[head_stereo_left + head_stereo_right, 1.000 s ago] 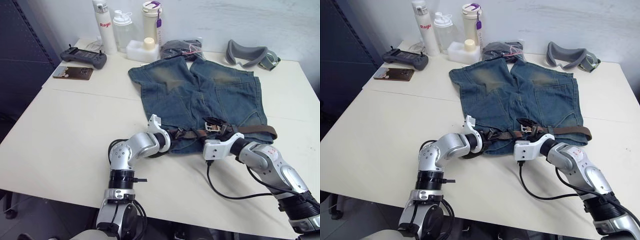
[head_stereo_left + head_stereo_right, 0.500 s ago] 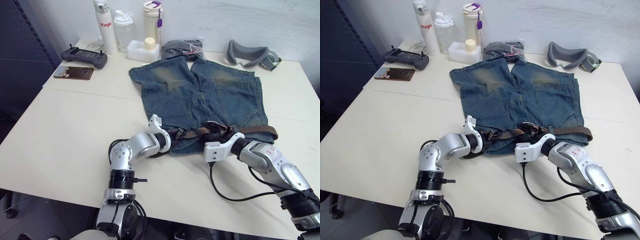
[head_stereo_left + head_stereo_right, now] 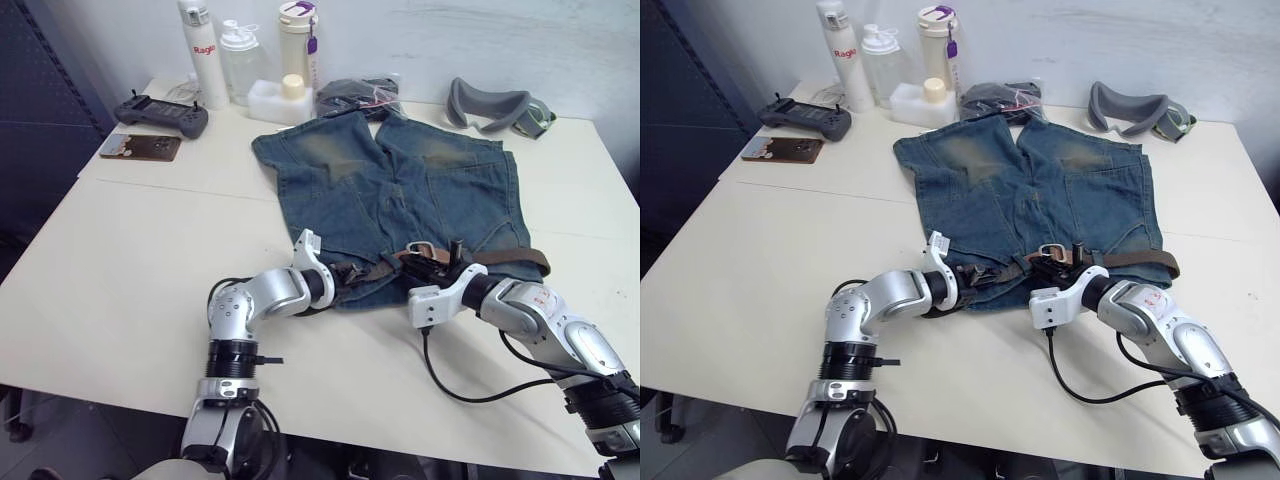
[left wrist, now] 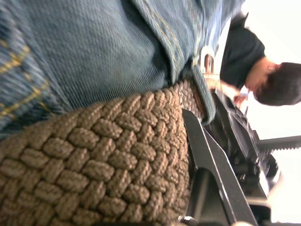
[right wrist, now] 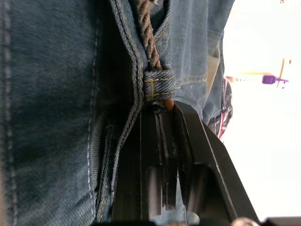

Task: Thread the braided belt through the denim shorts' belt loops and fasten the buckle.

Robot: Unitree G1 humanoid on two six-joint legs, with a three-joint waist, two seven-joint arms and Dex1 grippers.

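Observation:
The denim shorts (image 3: 400, 185) lie flat on the table, waistband toward me. The braided belt (image 3: 515, 258) runs along that waistband, and its silver buckle (image 3: 420, 249) sits near the middle. My left gripper (image 3: 340, 272) is at the waistband's left end, shut on the braided belt (image 4: 108, 160), with a black finger (image 4: 207, 155) pressed against the weave. My right gripper (image 3: 448, 263) is just in front of the buckle. Its fingers (image 5: 150, 141) are closed together, their tips against a belt loop (image 5: 158, 87) where the belt (image 5: 146, 33) passes through.
Three bottles (image 3: 198, 55), a white box (image 3: 272, 100), a black bundle in a clear bag (image 3: 355, 95) and a grey padded item (image 3: 495, 105) stand at the table's far edge. A controller (image 3: 160, 113) and a phone (image 3: 140, 147) lie far left. A black cable (image 3: 470, 392) loops from my right wrist.
My right gripper went from wide open to shut at the waistband beside the buckle. The left gripper kept its grip and place. The whole picture shifted slightly.

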